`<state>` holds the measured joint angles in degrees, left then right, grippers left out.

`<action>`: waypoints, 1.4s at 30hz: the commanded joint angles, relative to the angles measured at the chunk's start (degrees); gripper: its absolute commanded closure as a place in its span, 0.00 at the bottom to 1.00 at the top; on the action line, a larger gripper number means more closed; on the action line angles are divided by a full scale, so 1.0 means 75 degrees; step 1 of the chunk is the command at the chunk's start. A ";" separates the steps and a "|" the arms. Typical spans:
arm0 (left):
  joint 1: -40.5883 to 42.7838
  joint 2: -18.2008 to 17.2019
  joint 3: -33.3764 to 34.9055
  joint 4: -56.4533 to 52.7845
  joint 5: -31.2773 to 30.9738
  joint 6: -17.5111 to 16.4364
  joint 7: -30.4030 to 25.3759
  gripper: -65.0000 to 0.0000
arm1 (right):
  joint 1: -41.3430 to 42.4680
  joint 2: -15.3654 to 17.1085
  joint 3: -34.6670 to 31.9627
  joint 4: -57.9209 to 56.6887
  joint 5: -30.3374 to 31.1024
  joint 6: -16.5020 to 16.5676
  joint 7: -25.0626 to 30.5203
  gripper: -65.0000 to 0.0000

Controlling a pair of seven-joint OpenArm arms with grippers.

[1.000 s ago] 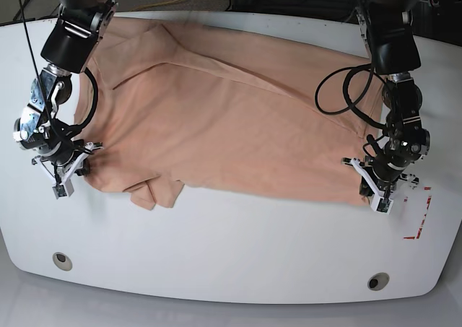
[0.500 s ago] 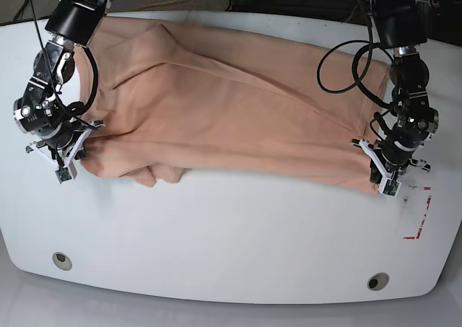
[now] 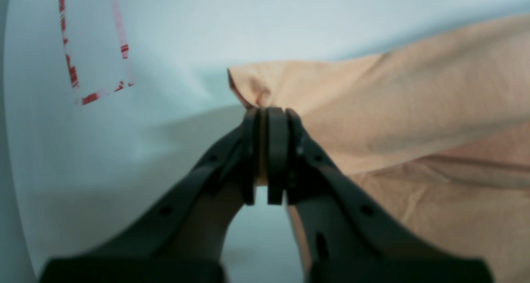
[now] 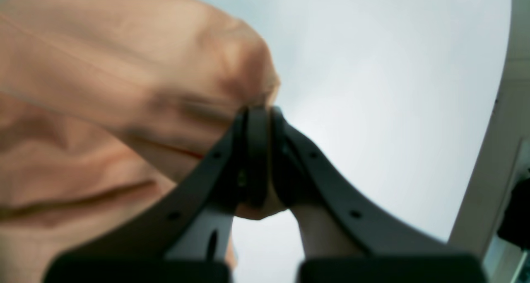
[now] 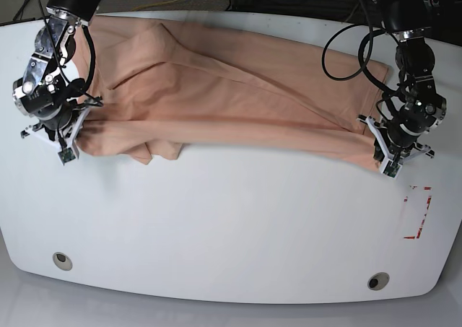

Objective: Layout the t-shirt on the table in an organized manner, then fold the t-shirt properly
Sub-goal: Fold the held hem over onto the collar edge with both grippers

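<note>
The peach-pink t-shirt lies across the far half of the white table, its near edge raised into a long fold. On the right of the base view my left gripper is shut on the shirt's near right corner. The left wrist view shows the dark fingers pinching a corner of the t-shirt above the table. My right gripper is shut on the near left corner; in the right wrist view the fingers clamp bunched t-shirt fabric. No print shows.
A red rectangle outline marks the table just in front of my left gripper, also seen in the left wrist view as the red outline. Two round grommet holes, one at the left and one at the right, sit near the front edge. Black cables loop off the arm on the right.
Both grippers have moved toward the far side of the table, lifting the shirt's near edge with them. The visible shirt area has narrowed and the small flap at front left has drawn back.
</note>
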<state>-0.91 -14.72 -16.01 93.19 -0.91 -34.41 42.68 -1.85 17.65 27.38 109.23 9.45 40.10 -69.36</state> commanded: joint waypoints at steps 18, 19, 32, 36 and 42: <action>0.1369 -0.0364 -0.0485 0.0908 0.0103 -0.0551 0.0763 0.96 | -0.1354 0.0126 0.0001 0.0422 -0.0012 -0.0013 -0.0604 0.91; 0.1428 -0.0364 -0.0485 0.0908 0.0103 -0.0551 0.0763 0.96 | -0.1412 0.0126 0.0001 0.0422 -0.0012 -0.0013 -0.0604 0.87; 0.1686 -0.0376 -0.0485 0.0908 0.0115 -0.0129 0.0774 0.20 | -0.1553 0.0184 0.0236 0.0422 -0.0082 -0.0013 -0.0592 0.09; 0.1615 -0.0376 -0.0485 0.0908 0.0115 0.0632 0.0774 0.20 | -0.1237 0.0161 0.0728 0.0422 -0.0024 -0.0013 -0.0404 0.10; 0.1276 -0.0376 -0.0485 0.0908 0.0103 0.0750 0.0739 0.20 | -0.0615 -0.0015 0.0845 0.0387 0.0093 -0.0013 -0.0135 0.10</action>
<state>10.22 -16.69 -19.27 98.85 0.10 -28.71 49.39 -8.27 18.04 33.78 111.33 8.99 39.94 -71.48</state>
